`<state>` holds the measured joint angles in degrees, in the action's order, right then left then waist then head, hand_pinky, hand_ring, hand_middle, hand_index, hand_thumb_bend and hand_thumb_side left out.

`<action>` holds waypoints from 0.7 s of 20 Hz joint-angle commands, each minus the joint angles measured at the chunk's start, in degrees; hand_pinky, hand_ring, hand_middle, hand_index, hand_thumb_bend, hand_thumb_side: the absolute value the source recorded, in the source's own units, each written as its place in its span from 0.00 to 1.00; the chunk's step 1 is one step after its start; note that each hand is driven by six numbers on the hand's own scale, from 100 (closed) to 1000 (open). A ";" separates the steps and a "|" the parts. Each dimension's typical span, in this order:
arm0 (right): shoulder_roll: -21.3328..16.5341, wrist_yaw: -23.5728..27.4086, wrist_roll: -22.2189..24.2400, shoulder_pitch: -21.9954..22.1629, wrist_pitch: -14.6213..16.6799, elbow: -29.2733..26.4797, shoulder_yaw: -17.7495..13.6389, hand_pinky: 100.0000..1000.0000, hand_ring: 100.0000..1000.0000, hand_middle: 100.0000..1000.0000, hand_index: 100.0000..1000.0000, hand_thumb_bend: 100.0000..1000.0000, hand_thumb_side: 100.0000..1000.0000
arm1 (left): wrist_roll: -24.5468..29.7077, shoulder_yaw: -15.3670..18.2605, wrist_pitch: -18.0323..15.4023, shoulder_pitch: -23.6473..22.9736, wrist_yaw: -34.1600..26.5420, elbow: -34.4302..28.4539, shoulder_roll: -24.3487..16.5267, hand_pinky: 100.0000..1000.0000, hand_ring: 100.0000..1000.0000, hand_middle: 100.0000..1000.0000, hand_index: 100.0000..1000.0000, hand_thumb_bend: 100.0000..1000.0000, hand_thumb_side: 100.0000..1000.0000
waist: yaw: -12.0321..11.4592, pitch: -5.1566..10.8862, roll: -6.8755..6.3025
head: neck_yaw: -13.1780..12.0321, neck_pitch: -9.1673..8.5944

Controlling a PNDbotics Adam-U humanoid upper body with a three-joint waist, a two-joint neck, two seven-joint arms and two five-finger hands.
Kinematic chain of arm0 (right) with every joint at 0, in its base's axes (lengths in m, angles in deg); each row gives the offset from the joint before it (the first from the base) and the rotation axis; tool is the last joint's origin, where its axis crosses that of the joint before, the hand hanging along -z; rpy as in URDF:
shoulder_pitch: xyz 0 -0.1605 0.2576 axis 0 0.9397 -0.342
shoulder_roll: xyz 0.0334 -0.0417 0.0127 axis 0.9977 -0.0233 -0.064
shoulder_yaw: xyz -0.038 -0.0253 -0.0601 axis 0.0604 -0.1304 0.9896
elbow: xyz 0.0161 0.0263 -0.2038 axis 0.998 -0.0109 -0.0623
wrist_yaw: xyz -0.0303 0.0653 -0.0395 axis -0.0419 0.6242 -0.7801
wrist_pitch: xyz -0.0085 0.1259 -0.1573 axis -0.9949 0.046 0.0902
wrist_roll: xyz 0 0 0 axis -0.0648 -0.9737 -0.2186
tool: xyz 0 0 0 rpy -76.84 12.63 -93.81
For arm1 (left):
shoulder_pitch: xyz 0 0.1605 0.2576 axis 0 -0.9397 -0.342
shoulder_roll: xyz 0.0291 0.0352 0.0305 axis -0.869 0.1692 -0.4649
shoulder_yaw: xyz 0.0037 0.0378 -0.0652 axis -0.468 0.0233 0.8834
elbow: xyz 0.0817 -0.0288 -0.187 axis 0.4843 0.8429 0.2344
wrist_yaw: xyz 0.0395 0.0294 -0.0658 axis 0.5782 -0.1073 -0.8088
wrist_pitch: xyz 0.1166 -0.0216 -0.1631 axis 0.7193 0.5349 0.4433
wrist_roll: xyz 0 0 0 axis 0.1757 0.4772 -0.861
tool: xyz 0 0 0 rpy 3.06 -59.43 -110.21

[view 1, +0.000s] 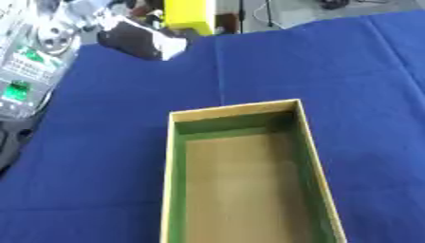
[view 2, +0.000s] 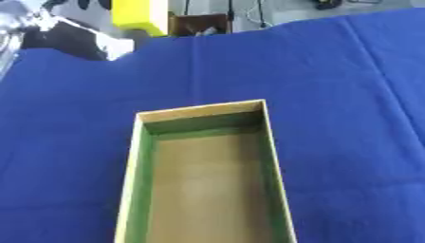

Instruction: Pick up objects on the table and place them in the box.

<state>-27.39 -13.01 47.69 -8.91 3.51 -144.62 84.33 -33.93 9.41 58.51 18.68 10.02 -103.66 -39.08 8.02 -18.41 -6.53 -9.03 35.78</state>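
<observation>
A plain deep-blue cloth-covered table [view 1: 99, 156] carries a rectangular cardboard box [view 1: 172, 142] with pale tan rim, green inner walls, brown floor. Beyond, a bright yellow block [view 1: 189, 15]; beside it something blurred, perhaps black-and-white [view 1: 141, 40].

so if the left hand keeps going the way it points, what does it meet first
Probably the yellow block: the left hand, blurred at the upper left, points toward the view's right over blue cloth. The yellow block sits on that line and the box nearer, though depth is unclear.
</observation>
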 commanded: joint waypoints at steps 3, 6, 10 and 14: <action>-1.46 0.80 -0.86 0.25 0.18 -1.11 -0.92 0.73 0.76 0.60 0.78 0.00 0.55 | -2.23 -1.75 -1.63 -0.33 -1.45 -1.89 2.22 0.23 0.39 0.28 0.44 0.00 0.26 | -0.72 1.69 0.95 | 0.54 0.65; -1.67 0.82 -1.23 0.45 0.25 -1.11 -1.08 0.73 0.76 0.60 0.78 0.00 0.56 | -1.50 -3.20 -2.17 -1.14 -0.95 -1.90 4.71 0.23 0.39 0.28 0.44 0.00 0.27 | -1.14 2.01 1.07 | 0.67 0.70; -1.90 0.71 -1.76 0.74 0.31 -1.11 -1.30 0.73 0.76 0.60 0.78 0.00 0.55 | -0.16 -5.18 -3.45 -2.58 2.07 -1.90 8.39 0.23 0.39 0.28 0.44 0.00 0.26 | -1.80 2.31 1.14 | 1.04 0.85; -1.69 0.56 -1.98 0.73 0.06 -1.11 -1.35 0.73 0.76 0.60 0.78 0.00 0.55 | 1.18 -7.64 -5.11 -4.38 5.61 -1.90 9.55 0.23 0.39 0.28 0.44 0.00 0.25 | -2.16 2.22 1.11 | 1.18 0.98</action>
<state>-27.88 -12.74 45.97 -7.96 3.65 -144.62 83.57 -33.03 2.17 54.00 13.70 14.50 -104.60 -29.16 5.88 -17.28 -5.86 -7.94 36.24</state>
